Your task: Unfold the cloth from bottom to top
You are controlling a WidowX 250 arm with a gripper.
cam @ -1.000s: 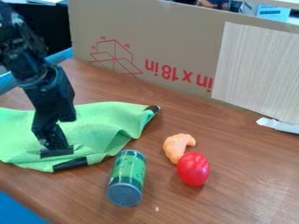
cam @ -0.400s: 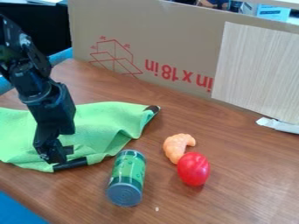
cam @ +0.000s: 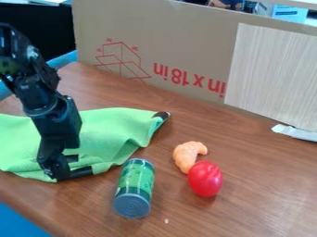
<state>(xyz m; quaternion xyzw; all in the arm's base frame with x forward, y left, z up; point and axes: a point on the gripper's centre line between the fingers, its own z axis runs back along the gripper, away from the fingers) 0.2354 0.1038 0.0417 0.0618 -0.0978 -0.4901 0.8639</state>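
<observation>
"In the camera view, what lies at left on the wood-grain table?"
"A soft, rumpled green cloth, beside a cylindrical can."
"Is the black gripper above it clamped?"
"Cannot tell; the arm hides some folds, and the frame crops the cloth."

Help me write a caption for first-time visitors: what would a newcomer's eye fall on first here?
Probably the bright green cloth on the left of the table, with the black gripper at its near edge. Next, perhaps, the glossy red object right of the green can, and the red-printed cardboard standing behind.
</observation>
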